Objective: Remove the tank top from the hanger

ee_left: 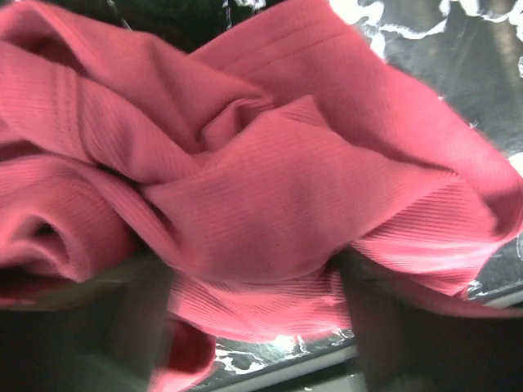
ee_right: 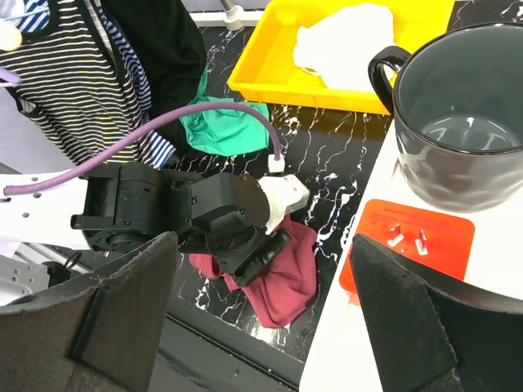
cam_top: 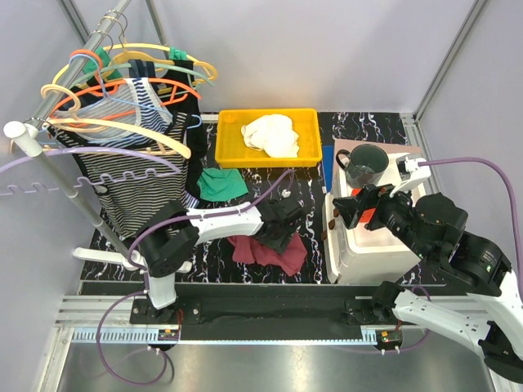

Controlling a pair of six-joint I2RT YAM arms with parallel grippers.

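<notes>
A crumpled red tank top [cam_top: 274,253] lies on the black marbled table near the front edge. It fills the left wrist view [ee_left: 270,188] and shows in the right wrist view [ee_right: 288,286]. My left gripper [cam_top: 280,229] sits low on it, open, one finger on each side of a fold [ee_left: 257,286]. Striped tank tops [cam_top: 122,180] and a black garment hang on coloured hangers [cam_top: 122,126] on the rack at the far left. My right gripper [cam_top: 355,208] is open and empty, held above the white box.
A yellow tray [cam_top: 229,155] holding white cloth [cam_top: 272,135] sits at the back. A green cloth [cam_top: 221,184] lies by the rack. A dark mug [cam_top: 364,163] and an orange card [ee_right: 409,237] sit on the white box [cam_top: 368,249] at right.
</notes>
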